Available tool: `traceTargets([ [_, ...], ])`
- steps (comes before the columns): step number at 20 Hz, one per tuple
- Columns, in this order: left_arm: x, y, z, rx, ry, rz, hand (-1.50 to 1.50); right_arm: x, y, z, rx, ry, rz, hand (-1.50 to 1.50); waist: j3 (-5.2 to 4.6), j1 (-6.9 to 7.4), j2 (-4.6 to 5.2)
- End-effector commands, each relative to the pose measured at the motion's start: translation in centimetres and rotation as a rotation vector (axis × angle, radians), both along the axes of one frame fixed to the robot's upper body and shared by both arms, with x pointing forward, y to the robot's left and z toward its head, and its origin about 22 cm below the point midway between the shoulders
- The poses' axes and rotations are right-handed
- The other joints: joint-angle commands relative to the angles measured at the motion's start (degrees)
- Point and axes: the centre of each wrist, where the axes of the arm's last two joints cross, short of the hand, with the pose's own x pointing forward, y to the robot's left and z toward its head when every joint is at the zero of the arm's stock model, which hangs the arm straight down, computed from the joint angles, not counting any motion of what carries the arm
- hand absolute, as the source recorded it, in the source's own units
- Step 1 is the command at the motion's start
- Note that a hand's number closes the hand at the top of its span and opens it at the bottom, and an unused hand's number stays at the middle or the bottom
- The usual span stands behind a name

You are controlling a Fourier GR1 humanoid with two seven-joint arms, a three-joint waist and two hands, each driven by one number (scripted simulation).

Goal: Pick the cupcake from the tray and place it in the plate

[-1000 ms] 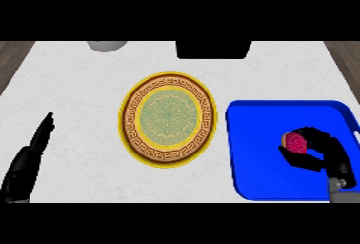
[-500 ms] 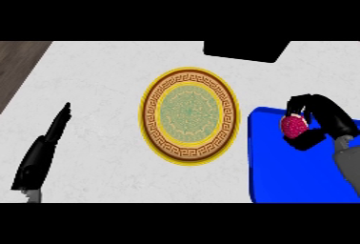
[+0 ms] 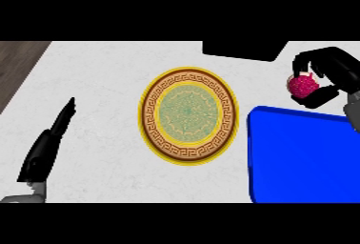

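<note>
- The right robot hand (image 3: 332,71) is at the upper right of the head view, its black fingers and thumb curled round the cupcake (image 3: 303,86).
- The cupcake, pink-red on top, sits inside that grip, showing on the hand's left side between the curled fingers above and the thumb below.
- Held this way, the cupcake is beyond the far edge of the blue tray (image 3: 302,157) and over the pale worktop (image 3: 105,86).
- The plate (image 3: 188,115), yellow-rimmed with a brown patterned band and green centre, lies to the left of the tray and well apart from the cupcake.
- The left robot hand (image 3: 48,145) rests at the lower left, fingers straight and holding nothing.
- A black object (image 3: 243,49) lies at the worktop's far edge.
</note>
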Motion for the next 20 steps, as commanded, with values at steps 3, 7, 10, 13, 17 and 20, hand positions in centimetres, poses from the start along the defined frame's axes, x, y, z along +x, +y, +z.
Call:
traceTargets([
  [3,-0.8,1.6,-0.7,-0.004,0.021,0.043,0.00,2.8,-0.1,4.1,0.138,-0.228,0.204,1.50,-0.08,-2.47,-0.88],
  [7,-0.9,1.4,-0.9,0.004,0.014,0.060,0.00,4.1,0.7,5.2,0.294,-0.253,0.391,1.50,-0.13,-3.62,-1.20],
  [10,-1.2,0.3,-1.2,-0.010,0.026,0.078,0.00,5.1,2.0,5.5,0.324,-0.164,0.519,1.50,-0.20,-4.78,-1.61],
  [13,-2.9,3.2,-0.8,0.003,0.059,0.111,0.00,6.2,6.4,6.4,0.320,-0.152,0.597,1.50,-0.27,-5.80,-2.12],
  [17,-2.6,1.4,-1.5,-0.005,0.051,0.106,0.00,7.2,11.3,7.7,0.318,-0.091,0.660,1.50,-0.29,-6.30,-2.15],
  [20,-1.8,3.0,-0.2,0.021,0.024,0.146,0.00,6.2,15.7,6.4,0.360,-0.061,0.690,1.50,-0.31,-7.73,-2.64],
])
